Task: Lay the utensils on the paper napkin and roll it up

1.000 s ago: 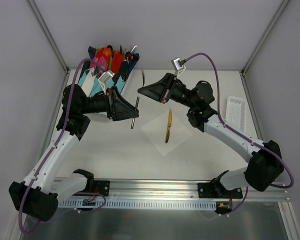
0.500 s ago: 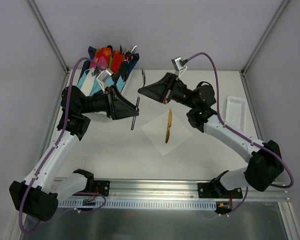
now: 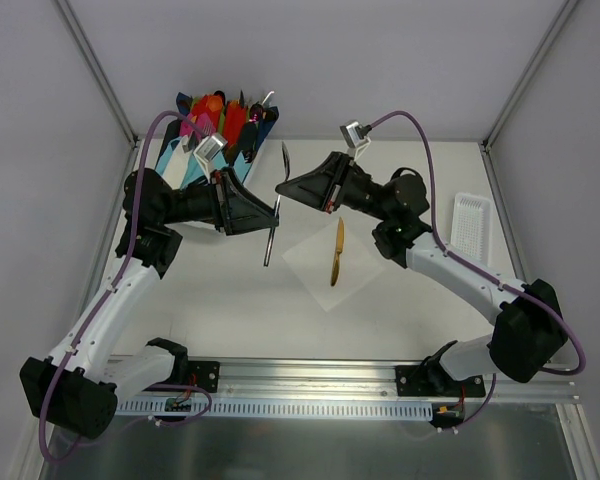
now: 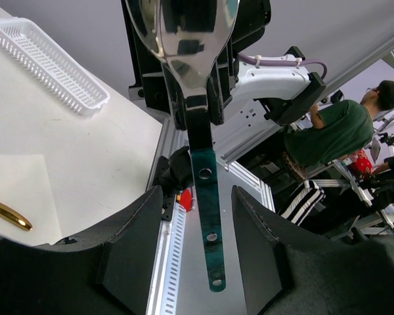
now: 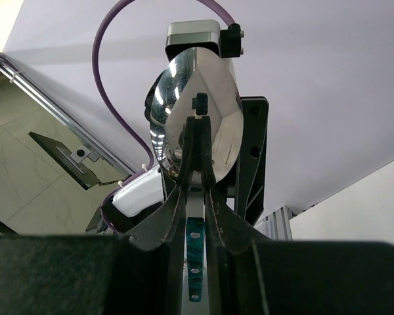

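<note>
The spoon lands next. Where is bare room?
Bare: the napkin's left half beside the golden utensil, and the table between napkin and near rail. Crowded: the far-left corner with the colourful cutlery, and midair where left gripper and right gripper flank the spoon.

Napkin (image 3: 315,270) lying mid-table, one corner pointing at the arms. Utensil (image 3: 336,252) lying on it, running near to far across its middle. Spoon (image 3: 270,238) hanging above the table (image 3: 230,310), just left of the napkin, bowl far, handle near. Right gripper (image 3: 282,186) pointing in from the right, pinching the spoon's neck. Left gripper (image 3: 273,215) pointing in from the left, fingers straddling the handle without touching it. Tray (image 3: 470,222) sitting at the right edge, well apart from the napkin. Cutlery bundle (image 3: 220,125) resting at the far-left corner, behind the left arm.
</note>
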`<state>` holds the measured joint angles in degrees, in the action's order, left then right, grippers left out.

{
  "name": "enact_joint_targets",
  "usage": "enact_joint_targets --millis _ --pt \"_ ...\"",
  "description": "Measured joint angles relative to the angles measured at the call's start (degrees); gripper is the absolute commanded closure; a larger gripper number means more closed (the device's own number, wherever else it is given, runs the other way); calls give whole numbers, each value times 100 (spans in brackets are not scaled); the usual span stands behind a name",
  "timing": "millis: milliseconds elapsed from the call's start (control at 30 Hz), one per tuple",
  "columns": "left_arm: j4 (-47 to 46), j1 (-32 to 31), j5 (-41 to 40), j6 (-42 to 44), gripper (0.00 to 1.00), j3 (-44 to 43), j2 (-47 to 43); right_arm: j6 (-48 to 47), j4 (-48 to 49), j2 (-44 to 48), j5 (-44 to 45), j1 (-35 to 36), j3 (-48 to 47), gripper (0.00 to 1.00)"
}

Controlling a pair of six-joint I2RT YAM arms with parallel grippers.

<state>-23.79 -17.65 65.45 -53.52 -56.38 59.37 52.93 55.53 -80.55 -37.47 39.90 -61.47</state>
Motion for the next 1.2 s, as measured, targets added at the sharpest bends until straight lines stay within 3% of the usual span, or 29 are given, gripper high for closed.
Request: enact_joint_targets --millis 167,267,400,567,667,700,800,1000,1200 --pt "-39 0 -2 -13 54 -57 35 11 9 0 -44 0 61 100" --pt "-46 0 -2 -15 60 -85 46 13 24 0 -52 0 109 100" --pt "-61 0 -9 -52 74 -103 68 15 26 0 -59 0 138 100" --pt "-39 0 -37 -129 100 -103 101 -4 83 0 -76 0 138 100" --pt "17 0 -96 -133 100 -103 103 -20 57 0 -72 -7 138 60" --pt "42 0 -116 -111 100 -103 103 17 52 0 -72 -7 138 40" --pt "245 0 -273 9 100 -116 120 -7 -76 4 -74 -20 138 17" --pt "1792 -13 -1211 1034 100 -374 385 -754 -1897 507 129 -564 114 1" --pt "2970 -544 -2614 1683 100 -459 927 -2841 -5949 1335 1814 -942 -1123 1"
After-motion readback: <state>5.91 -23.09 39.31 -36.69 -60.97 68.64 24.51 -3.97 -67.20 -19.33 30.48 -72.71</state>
